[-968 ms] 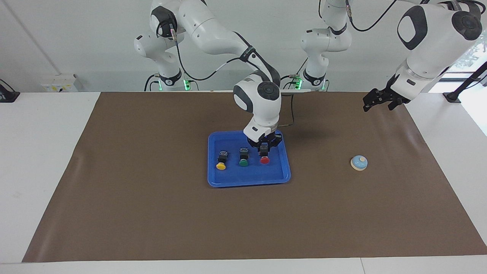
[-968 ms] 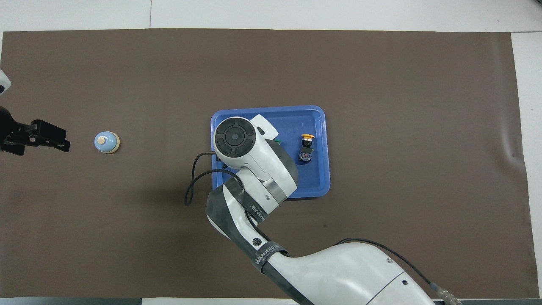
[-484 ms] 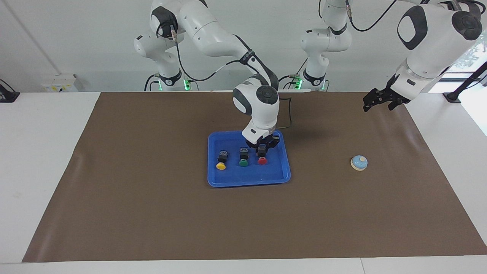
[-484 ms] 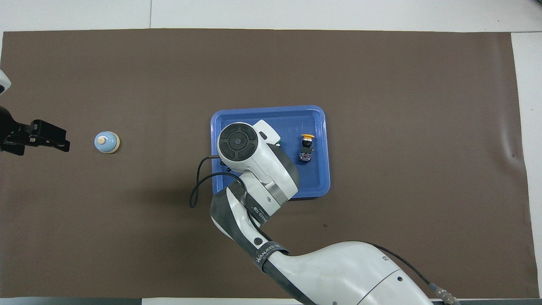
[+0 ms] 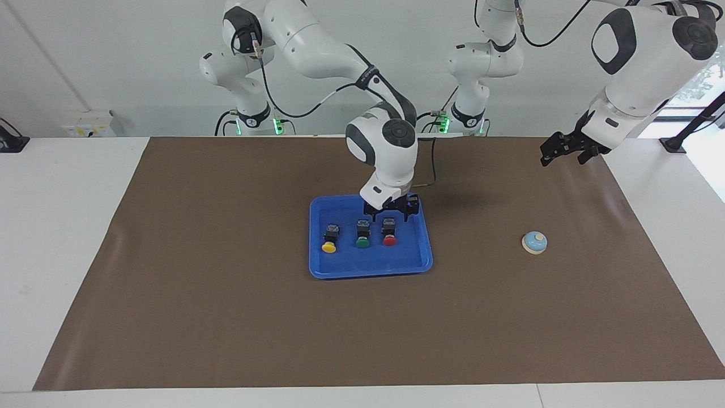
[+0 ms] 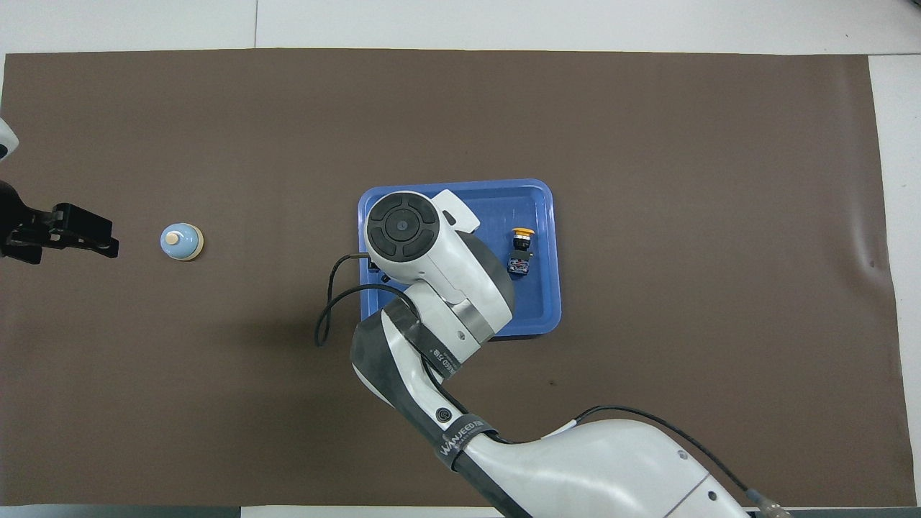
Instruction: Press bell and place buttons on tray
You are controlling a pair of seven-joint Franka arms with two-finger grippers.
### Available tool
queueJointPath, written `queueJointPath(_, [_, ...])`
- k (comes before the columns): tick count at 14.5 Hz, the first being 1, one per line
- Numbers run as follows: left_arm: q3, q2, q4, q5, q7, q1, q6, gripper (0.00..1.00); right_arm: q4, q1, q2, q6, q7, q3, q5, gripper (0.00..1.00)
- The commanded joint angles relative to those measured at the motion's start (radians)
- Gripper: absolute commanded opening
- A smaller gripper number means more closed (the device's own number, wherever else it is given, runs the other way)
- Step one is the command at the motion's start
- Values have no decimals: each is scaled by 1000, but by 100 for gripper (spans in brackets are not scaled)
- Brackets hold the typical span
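Observation:
The blue tray lies mid-table on the brown mat. On it, side by side in a row, lie the yellow button, the green button and the red button. My right gripper hangs open and empty just above the red button, not touching it. The bell stands on the mat toward the left arm's end. My left gripper waits open in the air, over the mat's edge near the bell. In the overhead view the tray, the yellow button, the bell and the left gripper show; the right arm hides the green and red buttons.
A brown mat covers most of the white table. The right arm's black cable loops beside the tray, over the mat.
My right gripper has opened, let go of the red button and risen a little. The red button stays on the tray. The left arm has not moved.

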Motion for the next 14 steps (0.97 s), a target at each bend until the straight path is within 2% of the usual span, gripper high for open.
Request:
queueJointPath(1, [2, -8, 8, 12, -1, -2, -15, 100, -53, -53, -172, -79, -5, -22, -16, 100])
queueJointPath(3, [2, -8, 8, 12, -1, -2, -15, 100, -87, -124, -284, -135, -85, -23, -42, 100])
queueJointPath(6, [2, -8, 8, 12, -1, -2, -15, 100, -88, -252, -401, -256, -305, -23, -48, 100])
queueJointPath(10, [2, -8, 8, 12, -1, -2, -15, 100, -94, -414, -500, -431, -565, -23, -52, 100])
queueJointPath(14, [2, -8, 8, 12, -1, -2, -15, 100, -160, -553, -569, -472, -696, -23, -78, 100])
